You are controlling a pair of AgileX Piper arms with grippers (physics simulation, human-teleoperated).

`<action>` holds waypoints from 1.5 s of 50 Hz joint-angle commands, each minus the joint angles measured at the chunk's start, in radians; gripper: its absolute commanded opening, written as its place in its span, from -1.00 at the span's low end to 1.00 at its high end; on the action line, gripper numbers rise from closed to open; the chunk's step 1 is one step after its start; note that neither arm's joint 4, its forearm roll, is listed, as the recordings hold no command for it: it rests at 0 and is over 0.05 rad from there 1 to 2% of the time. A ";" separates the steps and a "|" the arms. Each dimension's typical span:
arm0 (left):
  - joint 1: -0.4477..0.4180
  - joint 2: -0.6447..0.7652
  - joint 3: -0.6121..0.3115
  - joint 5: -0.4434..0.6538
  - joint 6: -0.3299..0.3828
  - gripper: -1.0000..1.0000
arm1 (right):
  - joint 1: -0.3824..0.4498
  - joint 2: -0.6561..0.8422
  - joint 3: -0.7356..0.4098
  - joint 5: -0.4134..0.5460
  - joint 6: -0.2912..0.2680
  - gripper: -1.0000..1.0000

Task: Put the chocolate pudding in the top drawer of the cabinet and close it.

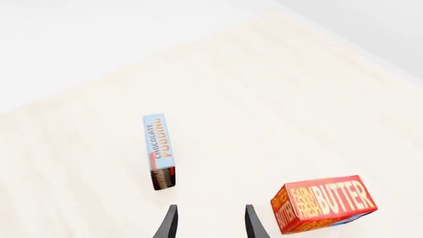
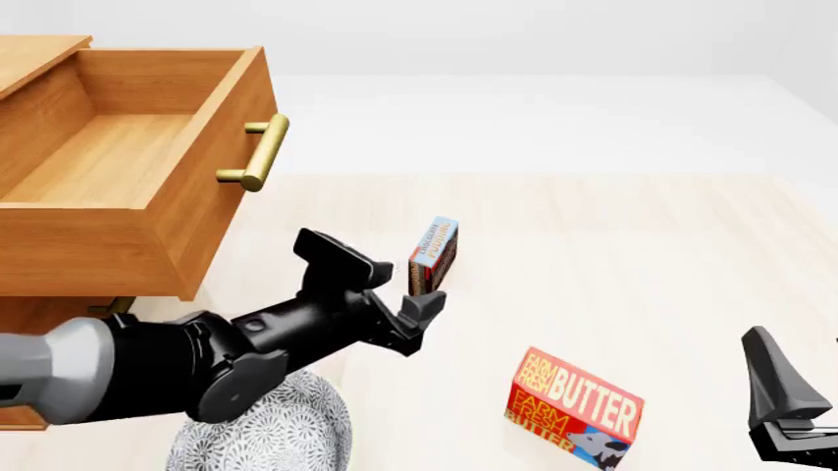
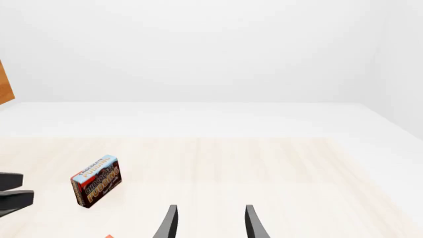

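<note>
A: Status on the chocolate pudding (image 2: 434, 254)?

B: Standing on edge on the table (image 2: 629, 245), upright, not held. Thin flat box: pale blue-white upper part w/ "CHOCOLATE PUDDING" lettering, dark brown + red lower part. In the right wrist view the broad face (image 3: 96, 188) reads clearly; small print below is too blurred to read.

A: Where vs the claws?

B: Left gripper (image 2: 391, 294) is just short of it, box sits right ahead of the fingertips and slightly off to one side, near but apart. No contact. Left wrist view has the box (image 1: 159, 151) narrow-edge-on, just beyond the two dark fingers (image 1: 169, 224).

A: Left claw state?

B: Released. Fingers spread, nothing between them.

A: Right one?

B: Right gripper (image 2: 783, 412) low at the near right, well apart from the pudding. Its wrist cam shows both fingers (image 3: 252, 222) parted w/ bare tabletop between, so released too, empty.

A: Drawer?

B: Top drawer (image 2: 125, 172) pulled out of the cabinet (image 2: 39, 314), light orange-brown panels, inside bare wood. Brass bar handle (image 2: 259, 152) faces the table side. It's up and behind-left of the left claw, well apart from the pudding.

A: Anything else nearby?

B: Red butter box (image 2: 576, 407) lying btwn the two claws, closer to the camera than the pudding, apart from it. Larger, "FARM FRESH BUTTER" print. Also a grey patterned round thing (image 2: 282, 437) under the left arm, partly hidden, can't tell what it is.
</note>
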 commanded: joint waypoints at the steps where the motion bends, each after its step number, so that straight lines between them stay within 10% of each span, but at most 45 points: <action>1: 0.016 0.048 -0.013 -0.026 0.000 1.00 | 0.000 0.000 0.000 0.000 0.000 1.00; 75: 0.128 0.219 -0.183 0.029 -0.064 1.00 | 0.000 0.000 0.000 0.000 0.000 1.00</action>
